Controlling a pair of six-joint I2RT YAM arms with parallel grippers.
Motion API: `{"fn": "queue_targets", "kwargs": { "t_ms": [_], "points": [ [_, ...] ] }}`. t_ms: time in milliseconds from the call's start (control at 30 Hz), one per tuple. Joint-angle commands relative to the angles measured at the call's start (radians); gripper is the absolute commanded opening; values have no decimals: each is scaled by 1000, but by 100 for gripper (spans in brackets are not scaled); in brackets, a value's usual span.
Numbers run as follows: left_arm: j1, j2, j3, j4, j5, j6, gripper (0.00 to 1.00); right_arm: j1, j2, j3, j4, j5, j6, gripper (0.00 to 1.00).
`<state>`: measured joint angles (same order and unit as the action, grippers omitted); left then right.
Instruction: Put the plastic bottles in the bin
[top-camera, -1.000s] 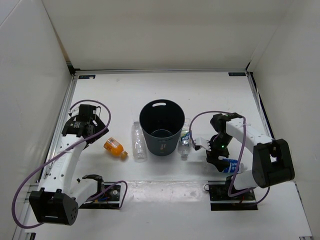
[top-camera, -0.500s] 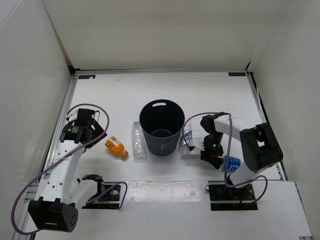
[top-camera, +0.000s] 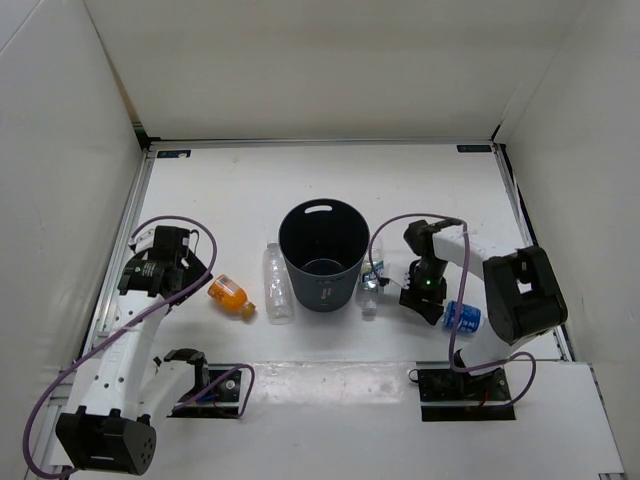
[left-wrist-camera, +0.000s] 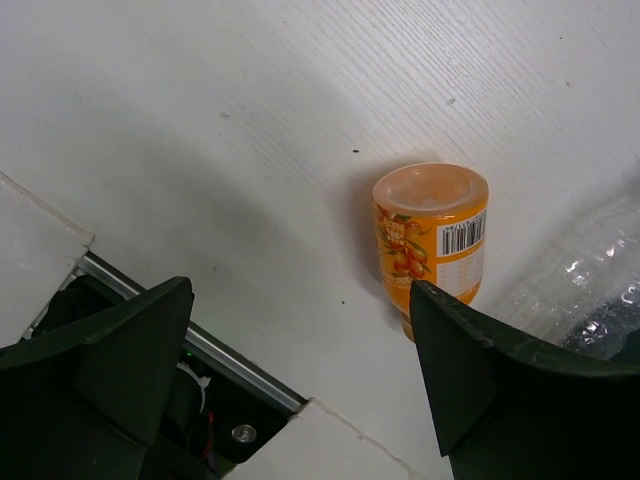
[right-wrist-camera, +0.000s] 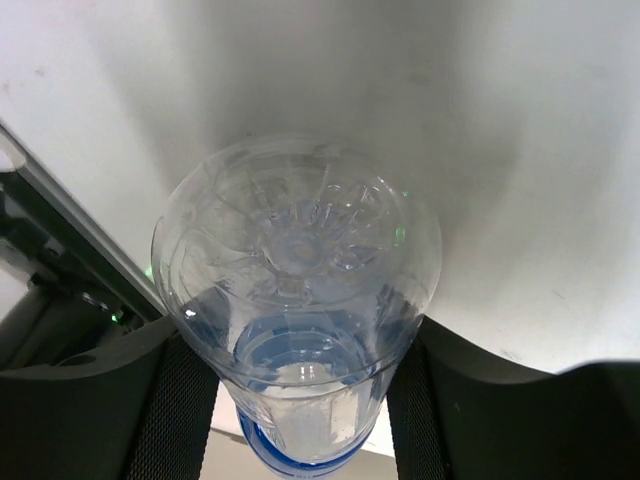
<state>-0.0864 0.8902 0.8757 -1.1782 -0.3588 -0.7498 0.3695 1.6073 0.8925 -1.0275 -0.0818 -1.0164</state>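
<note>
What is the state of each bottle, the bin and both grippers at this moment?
bin: upright, no bottle visible inside.
orange bottle: lying on the table, not gripped.
plain clear bottle: lying left of the bin.
green-white bottle: lying right of the bin.
blue-label bottle: clamped between gripper fingers.
left gripper: open, empty, beside the orange bottle.
right gripper: shut on the blue-label bottle.

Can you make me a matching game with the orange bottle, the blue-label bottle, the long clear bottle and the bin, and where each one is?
Things:
1. orange bottle
2. blue-label bottle
3. long clear bottle
4. bin

Places:
A. standing upright in the middle
B. gripped between the right fingers
C. lying furthest left of all
D. lying right beside the bin's left side

Pairs: 1-C, 2-B, 3-D, 4-A
</note>
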Motion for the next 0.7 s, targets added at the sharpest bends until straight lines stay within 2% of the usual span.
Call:
{"fn": "queue_targets", "kwargs": {
  "t_ms": [0,67,100,167,200,233,267,333,367,500,667],
  "points": [
    [5,-2,17,11,-22,-11,100,-47,2,103,47,-39,87,6],
    [5,13,23,29,-25,-3,100,-135,26,163,-24,-96,110,0],
    [5,19,32,34,-26,3,100,-159,34,278,-48,-137,148,0],
    [4,47,42,57,-25,10,100,-254,63,370,-137,-197,186,0],
    [5,53,51,63,-25,15,100,-297,80,502,-155,-226,217,0],
    [5,78,54,78,-25,20,100,-322,82,546,-190,-268,240,0],
    [5,82,57,90,-23,23,100,-357,88,665,-225,-289,248,0],
    [5,114,69,112,-23,23,100,-412,82,735,-253,-351,301,0],
    [5,124,69,115,-23,24,100,-434,74,826,-266,-363,314,0],
    [5,177,100,173,-26,26,100,-423,0,960,-223,-392,435,0],
    [8,254,137,229,-17,35,100,-296,-151,1037,-77,-264,663,0]
  ]
}}
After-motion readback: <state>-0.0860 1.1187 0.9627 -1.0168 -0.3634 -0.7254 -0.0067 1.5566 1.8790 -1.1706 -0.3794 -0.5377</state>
